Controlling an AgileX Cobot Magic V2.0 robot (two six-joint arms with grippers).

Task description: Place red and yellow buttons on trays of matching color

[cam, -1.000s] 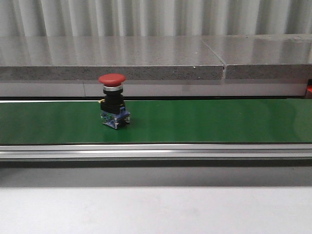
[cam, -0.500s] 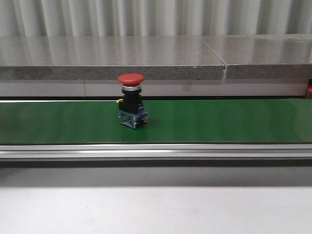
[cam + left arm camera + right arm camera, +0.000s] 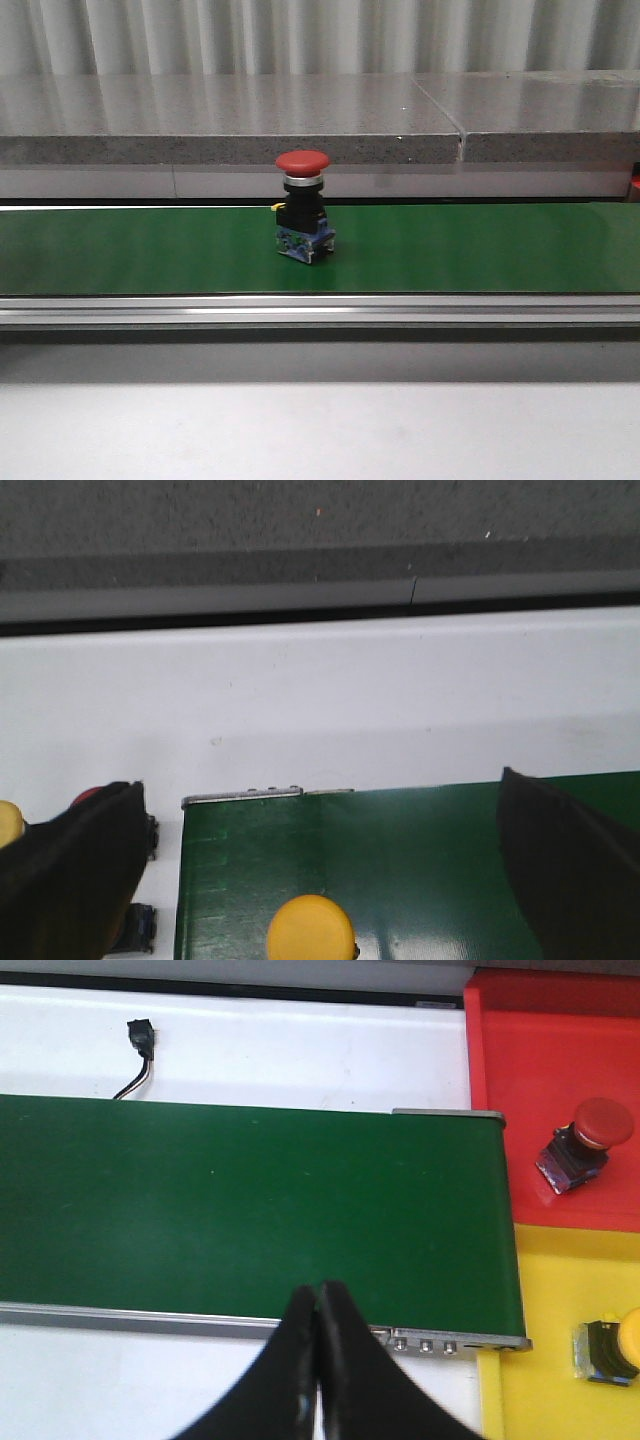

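A red button [image 3: 303, 205] with a black and blue base stands upright on the green belt [image 3: 480, 248]. The front view shows neither gripper. My left gripper [image 3: 318, 790] is open over the belt's end, and a yellow button [image 3: 311, 928] sits on the belt between its fingers [image 3: 70, 870]. My right gripper [image 3: 318, 1295] is shut and empty at the belt's near rail. Beside that end of the belt, a red tray [image 3: 560, 1050] holds a red button [image 3: 590, 1138] and a yellow tray [image 3: 545, 1380] holds a yellow button [image 3: 612, 1345].
A grey stone ledge [image 3: 230, 120] runs behind the belt and a metal rail [image 3: 320, 312] along its front. Beside the left finger, off the belt, more buttons [image 3: 92, 796] show partly. A small black connector with a cable [image 3: 140, 1038] lies on the white surface.
The red button on the belt has travelled to the right, from left of centre to near the centre of the front view.
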